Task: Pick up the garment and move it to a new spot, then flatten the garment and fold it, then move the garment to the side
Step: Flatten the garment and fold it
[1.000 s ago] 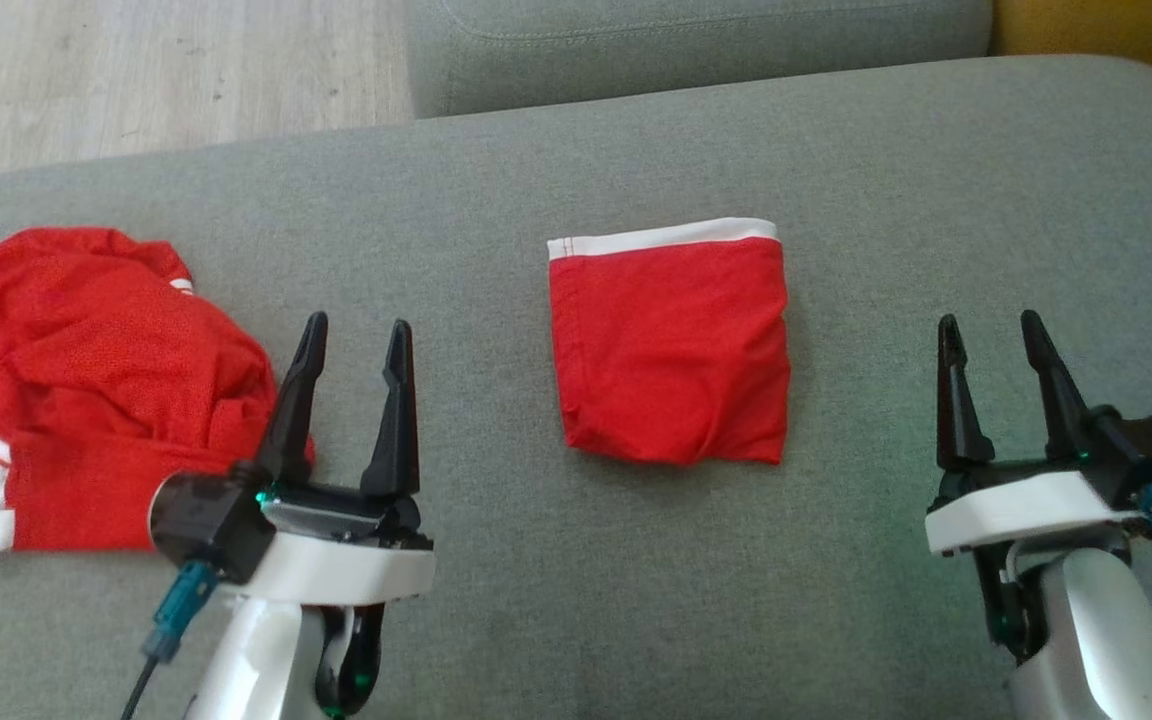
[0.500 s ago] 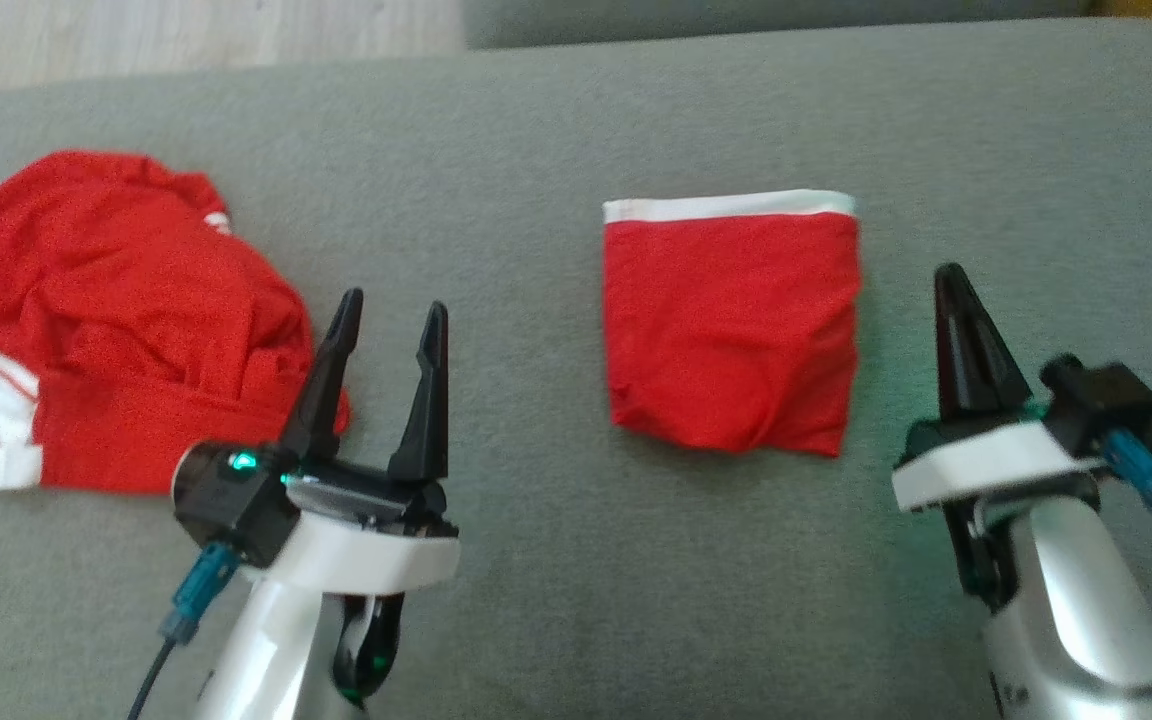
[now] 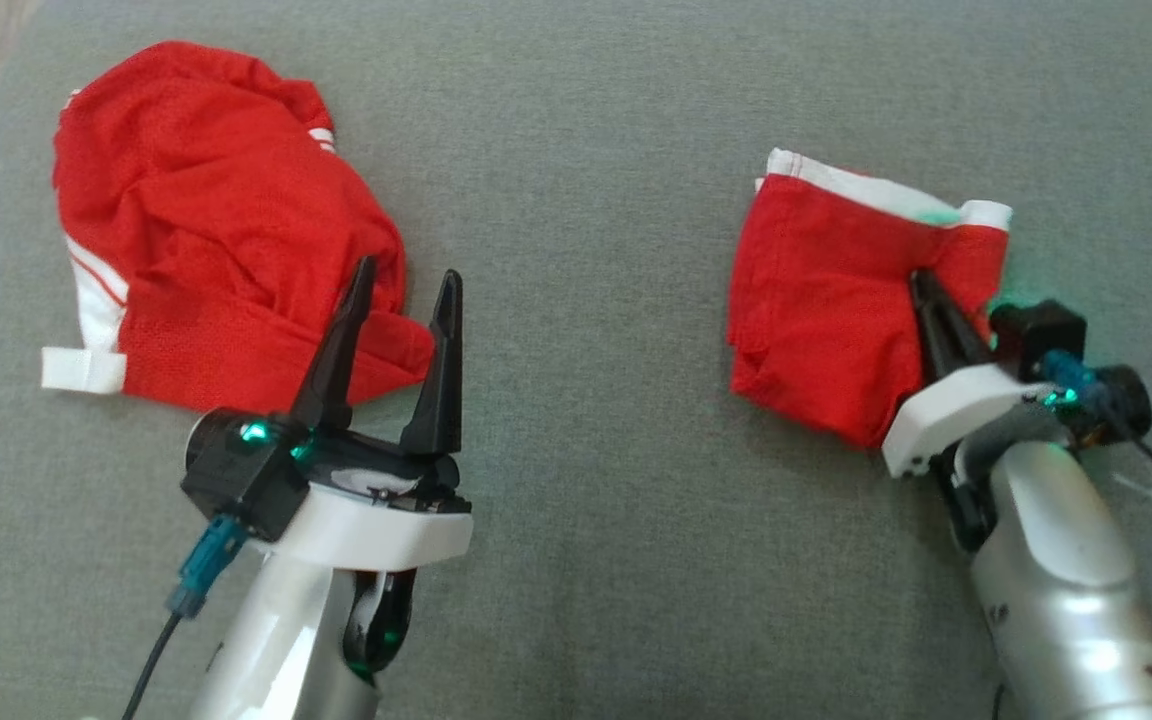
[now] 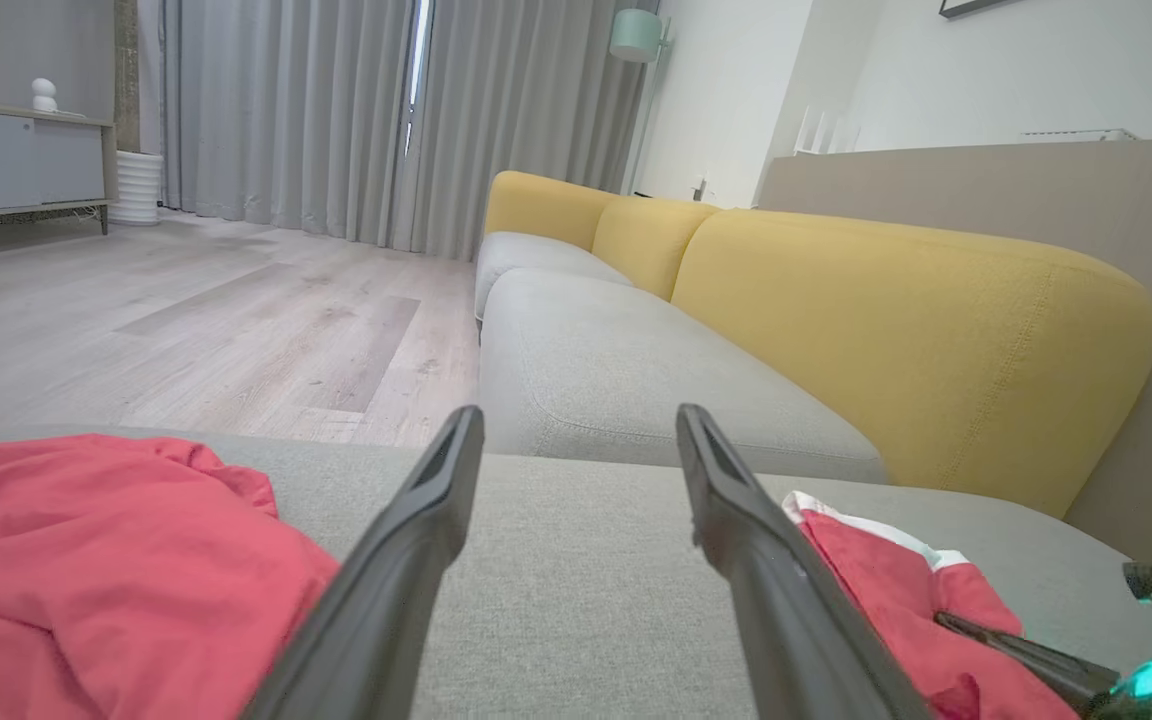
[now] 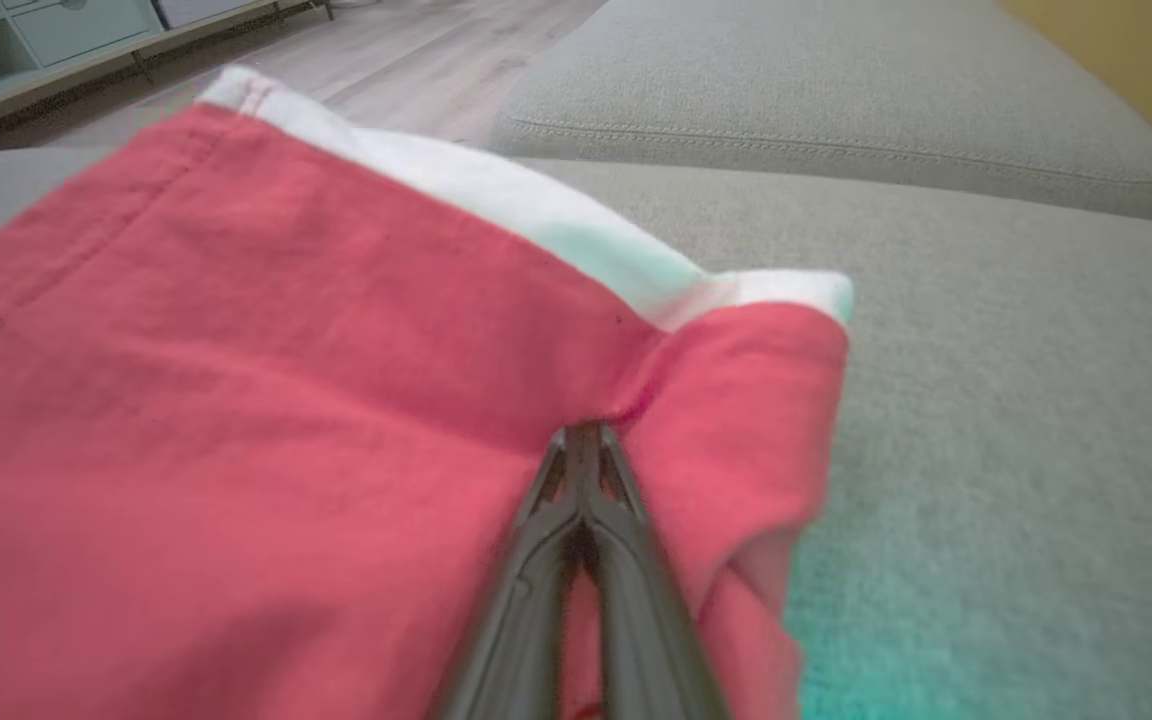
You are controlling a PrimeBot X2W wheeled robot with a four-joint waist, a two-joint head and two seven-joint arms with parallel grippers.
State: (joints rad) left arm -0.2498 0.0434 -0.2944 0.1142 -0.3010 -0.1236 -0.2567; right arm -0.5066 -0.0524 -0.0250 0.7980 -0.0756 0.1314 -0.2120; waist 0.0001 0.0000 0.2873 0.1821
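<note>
The sofa seat point(image 3: 586, 120) is grey woven fabric. In the left wrist view it runs on into further grey cushions point(image 4: 626, 380), backed by mustard-yellow backrests point(image 4: 896, 330). Behind those stands a beige panel point(image 4: 1036, 190), and above it a white wall point(image 4: 986, 70) with the corner of a dark frame point(image 4: 976, 6). The floor point(image 4: 186, 320) is pale wood planking. Long grey curtains point(image 4: 336, 110) hang down to it — a thin strip of daylight point(image 4: 420, 60) shows between them. A lamp with a pale green shade point(image 4: 634, 35) stands near the curtains. At the far left sits a low grey sideboard point(image 4: 16, 160), with a white ribbed cylinder point(image 4: 136, 187) beside it.
</note>
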